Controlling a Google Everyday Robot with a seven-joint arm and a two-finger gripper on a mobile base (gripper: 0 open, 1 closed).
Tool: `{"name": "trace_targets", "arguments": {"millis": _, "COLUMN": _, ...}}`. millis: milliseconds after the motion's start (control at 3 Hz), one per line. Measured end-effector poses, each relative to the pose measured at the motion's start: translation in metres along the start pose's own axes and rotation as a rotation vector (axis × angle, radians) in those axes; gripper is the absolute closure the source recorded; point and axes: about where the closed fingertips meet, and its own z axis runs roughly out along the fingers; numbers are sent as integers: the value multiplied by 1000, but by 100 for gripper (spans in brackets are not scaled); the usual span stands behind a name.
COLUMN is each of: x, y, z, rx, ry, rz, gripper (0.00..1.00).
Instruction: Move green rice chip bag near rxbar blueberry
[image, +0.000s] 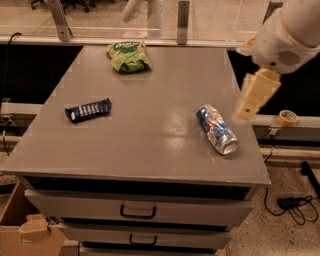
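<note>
The green rice chip bag (129, 56) lies crinkled at the far edge of the grey table (150, 150), left of centre. The rxbar blueberry (88, 110), a dark navy bar with white lettering, lies flat at the table's left middle, well apart from the bag. My gripper (246, 112) hangs on the white and cream arm above the table's right edge. It is just right of a blue-silver can and far from both the bag and the bar. It holds nothing that I can see.
A crushed blue-silver can (216, 128) lies on its side at the right of the table. Drawers (137, 212) sit below the tabletop. A tape roll (288, 117) rests on the ledge at right. A cardboard box (20, 225) and cables (295, 205) are on the floor.
</note>
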Motion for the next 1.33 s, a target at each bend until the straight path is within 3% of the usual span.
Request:
{"name": "trace_targets", "arguments": {"millis": 333, "x": -68, "y": -43, "z": 41, "rx": 14, "ry": -95, "rz": -50, "gripper": 0}}
{"name": "trace_targets", "arguments": {"millis": 667, "x": -68, "y": -43, "z": 41, "rx": 14, "ry": -95, "rz": -50, "gripper": 0}}
{"name": "trace_targets", "arguments": {"millis": 1000, "x": -76, "y": -56, "z": 54, "rx": 46, "ry": -119, "rz": 4, "gripper": 0}}
{"name": "trace_targets", "arguments": {"millis": 1333, "x": -105, "y": -113, "z": 103, "rx": 79, "ry": -252, "rz": 128, "gripper": 0}}
